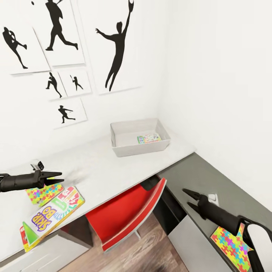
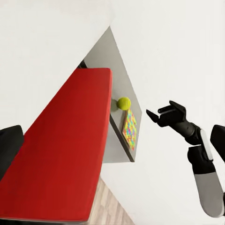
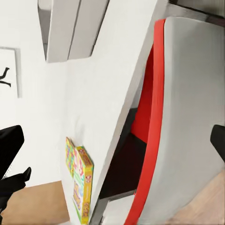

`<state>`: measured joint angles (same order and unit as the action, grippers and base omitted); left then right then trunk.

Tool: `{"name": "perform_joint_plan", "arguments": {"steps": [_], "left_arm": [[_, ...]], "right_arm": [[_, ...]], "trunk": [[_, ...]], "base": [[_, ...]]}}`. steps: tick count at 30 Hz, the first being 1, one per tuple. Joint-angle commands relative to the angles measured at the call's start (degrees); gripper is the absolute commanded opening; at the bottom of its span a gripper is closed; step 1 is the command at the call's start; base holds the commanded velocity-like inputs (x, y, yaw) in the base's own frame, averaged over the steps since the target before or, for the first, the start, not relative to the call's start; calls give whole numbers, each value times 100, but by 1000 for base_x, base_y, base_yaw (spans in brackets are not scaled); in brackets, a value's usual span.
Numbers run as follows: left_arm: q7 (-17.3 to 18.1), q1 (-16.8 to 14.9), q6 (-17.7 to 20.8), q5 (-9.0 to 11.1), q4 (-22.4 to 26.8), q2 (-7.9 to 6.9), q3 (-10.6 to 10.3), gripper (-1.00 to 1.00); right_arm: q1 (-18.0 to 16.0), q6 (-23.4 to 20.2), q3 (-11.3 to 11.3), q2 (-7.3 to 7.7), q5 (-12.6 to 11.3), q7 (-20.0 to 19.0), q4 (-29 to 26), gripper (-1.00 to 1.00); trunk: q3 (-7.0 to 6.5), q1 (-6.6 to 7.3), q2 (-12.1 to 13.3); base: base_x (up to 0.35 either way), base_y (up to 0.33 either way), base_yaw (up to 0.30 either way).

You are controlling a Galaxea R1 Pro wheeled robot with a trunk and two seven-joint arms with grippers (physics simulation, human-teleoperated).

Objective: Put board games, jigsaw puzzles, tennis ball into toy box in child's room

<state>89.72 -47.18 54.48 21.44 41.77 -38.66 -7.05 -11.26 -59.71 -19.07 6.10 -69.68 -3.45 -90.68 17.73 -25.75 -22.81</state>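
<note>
Toy box at far end of pale table, near corner; one small colourful box already inside. Relative to toy box: "SKIP BO" game at near table edge, jigsaw puzzle just beyond it, partly under left gripper; second jigsaw puzzle on lower dark section, tennis ball beside it. Left gripper hovers empty, jaws parted. Right gripper empty, jaws apart, over dark section. Judged step: between pickups. Next move: lower onto a box, grasp an edge, carry to toy box.
</note>
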Motion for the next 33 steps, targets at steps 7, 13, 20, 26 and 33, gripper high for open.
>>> {"name": "perform_joint_plan", "arguments": {"steps": [7,13,20,26,33], "left_arm": [[28,494,-382,40,-17,32,-32,100],[28,652,-558,48,-19,36,-27,100],[28,679,-599,44,-19,14,-25,100],[28,683,-604,43,-19,19,-25,100],[28,688,-605,40,-19,11,-24,100]], "right_arm": [[280,179,-11,-49,76,-298,-2,100],[333,314,5,-60,82,-372,0,100],[343,426,328,-65,86,-391,-2,100],[344,691,620,-57,90,-372,-2,100],[342,907,879,-25,113,-362,-2,100]], "trunk": [[-55,-3,-11],[-112,-3,-11],[-178,-3,-11],[-235,-3,-11],[-301,-3,-11]], "base": [[-13,0,0],[-2,0,0],[0,0,0],[0,0,0],[0,0,0]]}}
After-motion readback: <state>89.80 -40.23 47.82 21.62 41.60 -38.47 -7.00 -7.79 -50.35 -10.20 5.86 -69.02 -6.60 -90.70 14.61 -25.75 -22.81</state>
